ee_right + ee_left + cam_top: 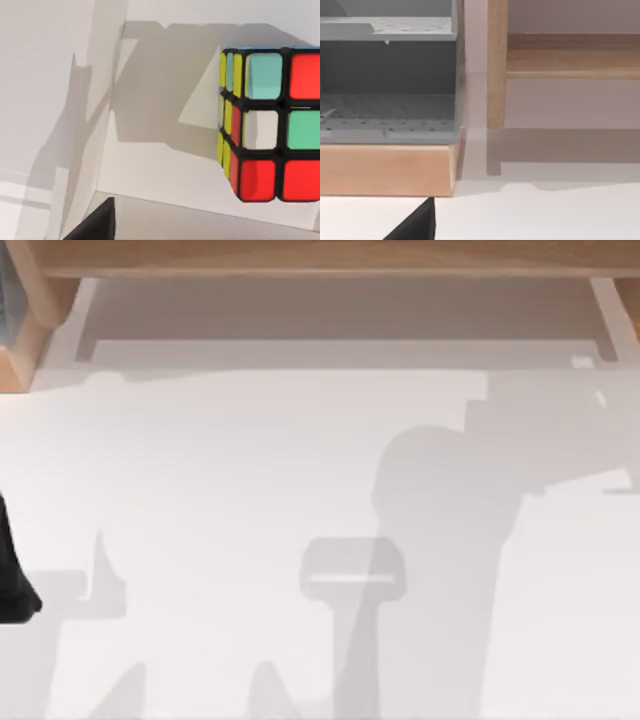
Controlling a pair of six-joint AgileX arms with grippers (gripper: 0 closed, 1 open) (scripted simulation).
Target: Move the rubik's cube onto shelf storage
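Rubik's cube (265, 125) seen in right wrist view: yellow, red, cyan, white, green tiles (black grid). Shelf storage (330, 258) seen from top. Jaw state cannot be told.

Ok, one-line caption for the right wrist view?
Rubik's cube close before the right wrist camera, over the white table.

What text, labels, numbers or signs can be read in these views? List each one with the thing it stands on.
None: no view holds any readable word, number, brand or sign.
The rubik's cube carries plain coloured tiles with no printing.
The shelf storage is bare wood.
The grey perforated rack on its wooden base bears no label.
The table shows no markings, just shadows.
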